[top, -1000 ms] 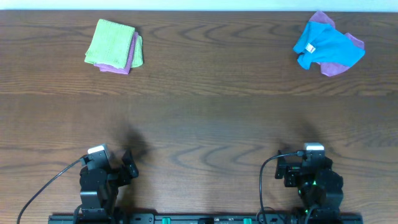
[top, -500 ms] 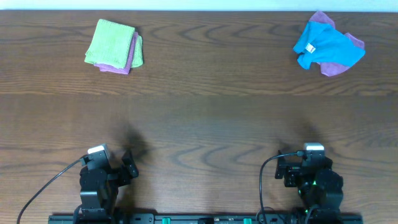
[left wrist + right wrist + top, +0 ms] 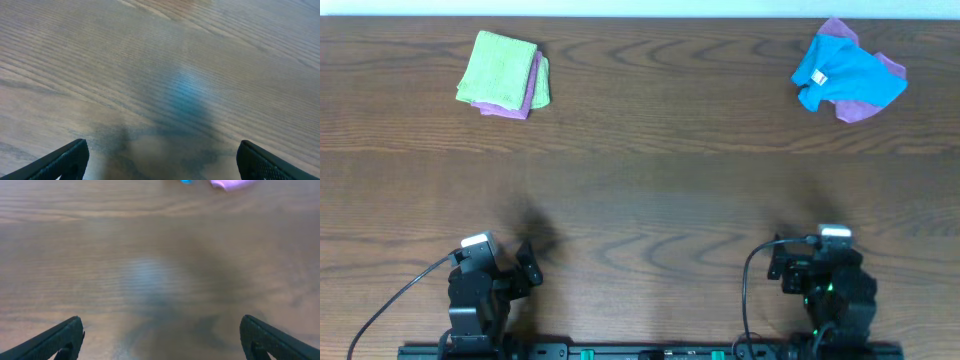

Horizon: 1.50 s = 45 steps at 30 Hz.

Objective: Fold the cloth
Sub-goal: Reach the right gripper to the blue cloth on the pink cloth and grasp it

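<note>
The sky-blue cloth [image 3: 845, 73] with a small white tag lies crumpled at the far right of the table, on top of a lilac cloth [image 3: 865, 108]. A sliver of it shows at the top of the right wrist view [image 3: 186, 181]. My left gripper [image 3: 162, 160] is open and empty over bare wood at the near left; it also shows in the overhead view [image 3: 525, 262]. My right gripper [image 3: 162, 337] is open and empty at the near right, in the overhead view [image 3: 782, 262]. Both are far from the cloth.
A folded lime-green cloth [image 3: 498, 67] lies on a folded lilac cloth [image 3: 535, 88] at the far left. The wooden table [image 3: 650, 190] runs the full width. The lilac edge also shows in the right wrist view [image 3: 230, 184].
The right arm has shifted slightly to the right and toward the far edge. The left arm and the cloths have not moved.
</note>
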{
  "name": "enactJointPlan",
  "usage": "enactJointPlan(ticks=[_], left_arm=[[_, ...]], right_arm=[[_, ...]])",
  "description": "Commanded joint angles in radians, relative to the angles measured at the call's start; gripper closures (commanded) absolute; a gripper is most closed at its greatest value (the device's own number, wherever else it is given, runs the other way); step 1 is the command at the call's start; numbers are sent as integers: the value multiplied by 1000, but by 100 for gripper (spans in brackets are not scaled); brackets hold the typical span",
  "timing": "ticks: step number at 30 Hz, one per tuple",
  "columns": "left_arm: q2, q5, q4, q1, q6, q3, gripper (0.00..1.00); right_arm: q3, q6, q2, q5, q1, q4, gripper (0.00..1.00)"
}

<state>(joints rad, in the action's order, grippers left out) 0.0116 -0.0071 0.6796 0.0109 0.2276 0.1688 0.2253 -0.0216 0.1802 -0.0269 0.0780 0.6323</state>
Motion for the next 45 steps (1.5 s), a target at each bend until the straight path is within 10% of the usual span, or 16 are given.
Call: enactJointPlan(ticks=[1,21,45], left_arm=[[-8,-3,3,5,-19,-11,5],[-8,-3,3,5,-19,-11,5],[-8,-3,3,5,-19,-11,5]], right_arm=[[130,-118,157,-14,53,-8,1],[1205,-131,1254,16,167,222,1],[1587,-130,1959,106,280,-38,1]])
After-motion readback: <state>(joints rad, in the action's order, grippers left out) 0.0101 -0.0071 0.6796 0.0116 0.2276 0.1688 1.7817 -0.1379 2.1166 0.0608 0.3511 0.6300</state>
